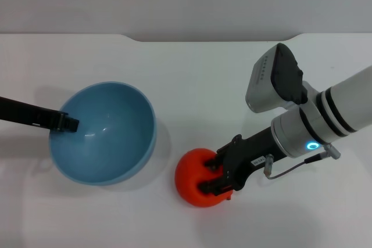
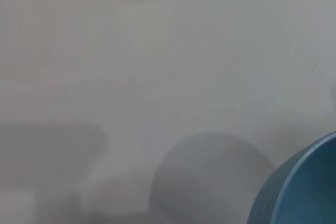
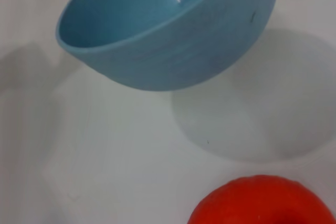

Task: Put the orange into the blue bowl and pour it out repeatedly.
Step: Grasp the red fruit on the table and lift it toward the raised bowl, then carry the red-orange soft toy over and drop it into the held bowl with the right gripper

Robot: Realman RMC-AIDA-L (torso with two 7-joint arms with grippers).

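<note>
The red-orange orange [image 1: 190, 173] rests on the white table at front centre, and it also fills the near edge of the right wrist view [image 3: 262, 203]. My right gripper [image 1: 210, 178] comes in from the right, its two black fingers pressed on the fruit's upper and lower sides. The light-blue bowl [image 1: 110, 137] is to the left of the orange, empty and tilted. In the right wrist view the bowl [image 3: 173, 51] hangs above its shadow. My left gripper [image 1: 67, 124] reaches in from the left edge and pinches the bowl's left rim. The left wrist view shows only a part of the bowl.
The white table [image 1: 192, 85] stretches behind both things to a back edge with a notch near its middle [image 1: 136, 39]. The right arm's white forearm and camera housing [image 1: 276, 79] stand over the table's right half. Nothing else lies on the table.
</note>
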